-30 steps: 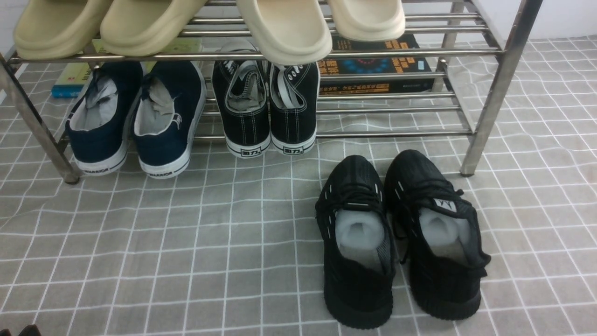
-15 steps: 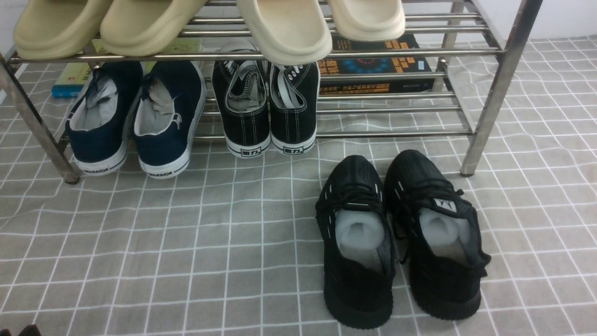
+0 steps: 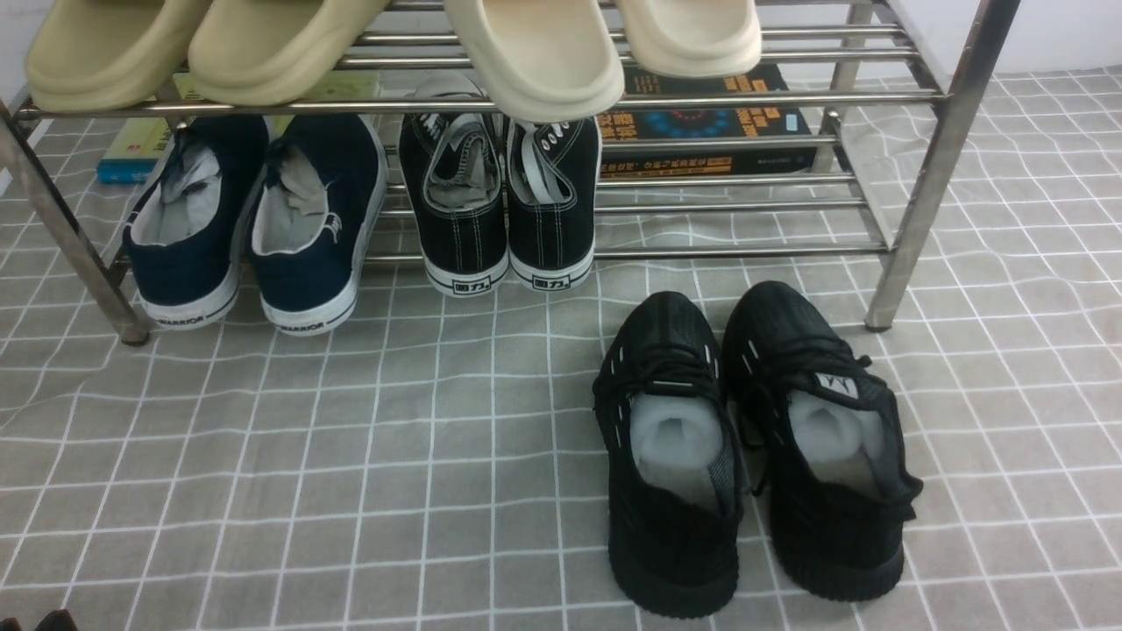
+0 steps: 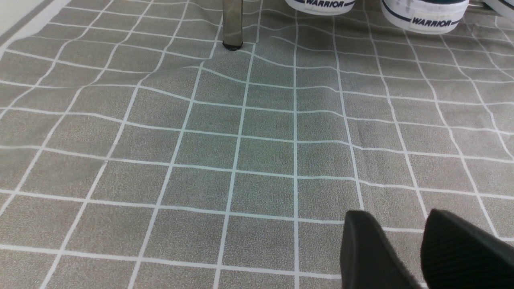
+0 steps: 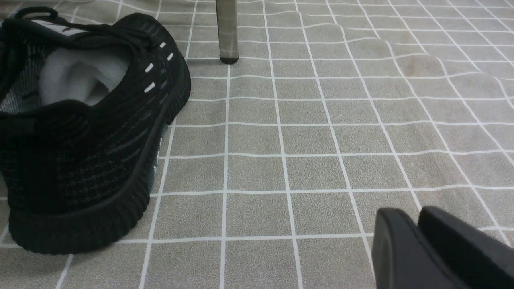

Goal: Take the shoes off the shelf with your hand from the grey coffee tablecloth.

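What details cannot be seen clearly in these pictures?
- Left gripper: left wrist view's edge cuts off the fingers; only tips show.
- Right gripper: likewise cropped, tips nearly touching, holding nothing.
- Book: front view, cream slippers and shelf bars cover part; title too small.
- Both arms: outside the front view, except the left gripper's tips.

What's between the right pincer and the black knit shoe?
Only bare grey cloth, seen in the right wrist view: the right pincer sits apart from the shoe with nothing between.
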`<state>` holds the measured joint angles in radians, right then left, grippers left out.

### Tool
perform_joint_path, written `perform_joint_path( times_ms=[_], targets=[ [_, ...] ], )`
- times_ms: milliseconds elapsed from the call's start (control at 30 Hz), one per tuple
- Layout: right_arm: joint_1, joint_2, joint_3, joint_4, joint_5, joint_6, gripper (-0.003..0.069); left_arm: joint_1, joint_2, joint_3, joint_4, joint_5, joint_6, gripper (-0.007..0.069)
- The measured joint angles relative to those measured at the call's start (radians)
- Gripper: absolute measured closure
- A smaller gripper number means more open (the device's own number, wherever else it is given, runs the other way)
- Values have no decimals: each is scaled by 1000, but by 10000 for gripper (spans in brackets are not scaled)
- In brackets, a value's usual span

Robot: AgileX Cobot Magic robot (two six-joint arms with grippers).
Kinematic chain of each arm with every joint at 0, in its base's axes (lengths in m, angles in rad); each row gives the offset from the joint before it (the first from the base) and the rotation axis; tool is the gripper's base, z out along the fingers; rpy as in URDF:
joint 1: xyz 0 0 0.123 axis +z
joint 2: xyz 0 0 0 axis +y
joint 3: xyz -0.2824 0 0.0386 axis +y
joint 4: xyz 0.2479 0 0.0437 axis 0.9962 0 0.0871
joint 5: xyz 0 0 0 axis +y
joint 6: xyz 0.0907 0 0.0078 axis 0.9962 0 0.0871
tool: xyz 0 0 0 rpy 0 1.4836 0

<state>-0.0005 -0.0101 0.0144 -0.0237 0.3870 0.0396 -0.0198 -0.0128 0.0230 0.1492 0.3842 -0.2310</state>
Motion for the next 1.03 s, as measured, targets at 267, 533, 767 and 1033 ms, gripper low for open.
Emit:
perform_joint_path(
  times_ms=[267, 533, 767, 1033],
  targets=[
    [0, 0, 0, 0, 0, 0, 547, 0, 0, 0, 0, 0, 0, 383],
    [0, 0, 0, 0, 0, 1, 535, 0, 0, 0, 0, 0, 0, 383],
    [0, 0, 0, 0, 0, 1, 528, 0, 0, 0, 0, 0, 0, 383],
    [0, 0, 0, 0, 0, 1, 516, 0, 0, 0, 0, 0, 0, 383]
  ],
)
